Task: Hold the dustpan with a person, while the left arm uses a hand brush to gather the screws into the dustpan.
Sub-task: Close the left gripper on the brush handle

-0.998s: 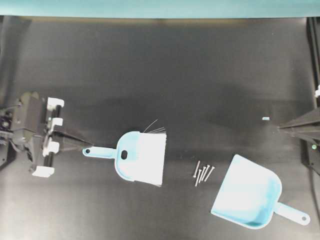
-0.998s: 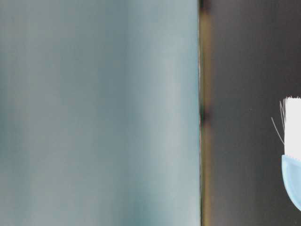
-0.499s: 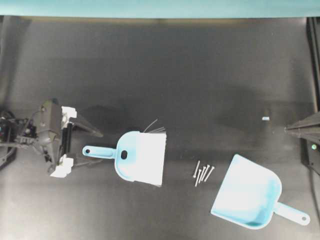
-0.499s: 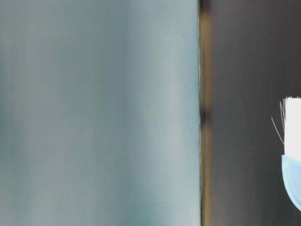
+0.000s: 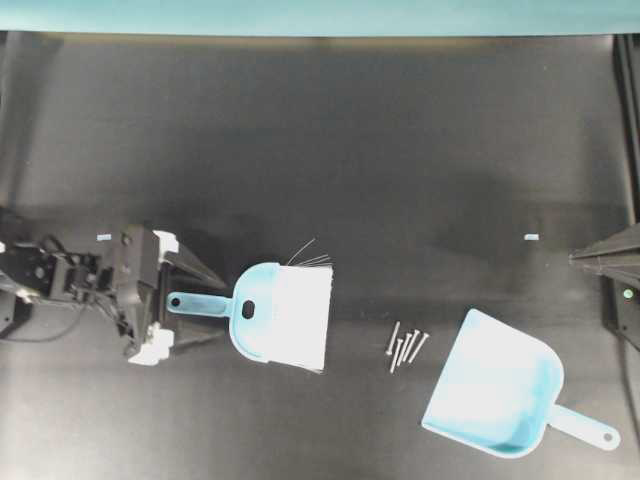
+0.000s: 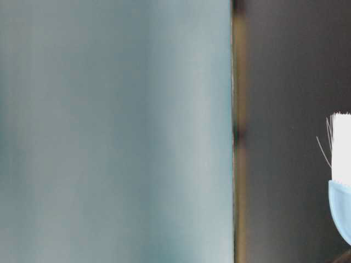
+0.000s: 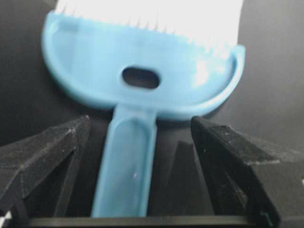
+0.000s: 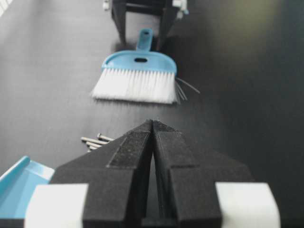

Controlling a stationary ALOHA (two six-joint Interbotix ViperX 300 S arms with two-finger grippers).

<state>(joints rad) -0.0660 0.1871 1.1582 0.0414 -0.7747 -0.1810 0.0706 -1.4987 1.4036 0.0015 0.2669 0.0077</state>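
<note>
The light blue hand brush lies flat at centre-left, with its white bristles to the right and its handle to the left. My left gripper is open, one finger on each side of the handle, not closed on it. Several silvery screws lie in a bunch right of the brush. The light blue dustpan lies at lower right, its mouth toward the screws. My right gripper is shut and empty at the right edge, pointing at the brush. No person's hand is in view.
A teal wall runs along the far edge of the black table. Small pale marks sit on the table surface near the right gripper and behind the left arm. The table-level view shows mostly the wall and one end of the brush.
My left gripper has opened and moved right, and its fingers now straddle the brush handle. The right gripper drew back slightly to the right. Brush, screws and dustpan have not moved.
</note>
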